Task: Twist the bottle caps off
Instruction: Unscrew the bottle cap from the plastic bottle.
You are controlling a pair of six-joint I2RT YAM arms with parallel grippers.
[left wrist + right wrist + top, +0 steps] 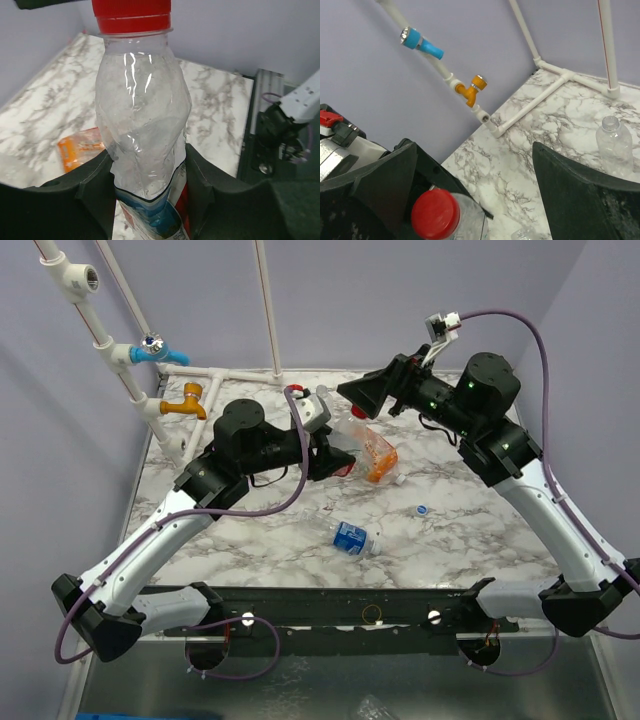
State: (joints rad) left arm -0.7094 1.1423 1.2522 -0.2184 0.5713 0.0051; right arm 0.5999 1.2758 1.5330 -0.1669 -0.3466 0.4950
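My left gripper point(147, 172) is squeezing a clear bottle point(142, 115) with a red cap point(435, 214) on it. My right gripper point(475, 170) is wide open by that cap. An orange bottle point(378, 457) lies just beside. A blue bottle point(352, 537) and a small cap point(422, 510) lie nearer.

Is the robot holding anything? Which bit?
The left gripper clamps the red-capped bottle around its lower body; the open right gripper holds nothing.

We see a white marble-patterned counter point(480, 530) enclosed by plain lavender walls point(400, 300). At its far left, white pipes point(230, 372) carry a blue valve point(140, 352) and, lower, an orange valve point(188, 402).
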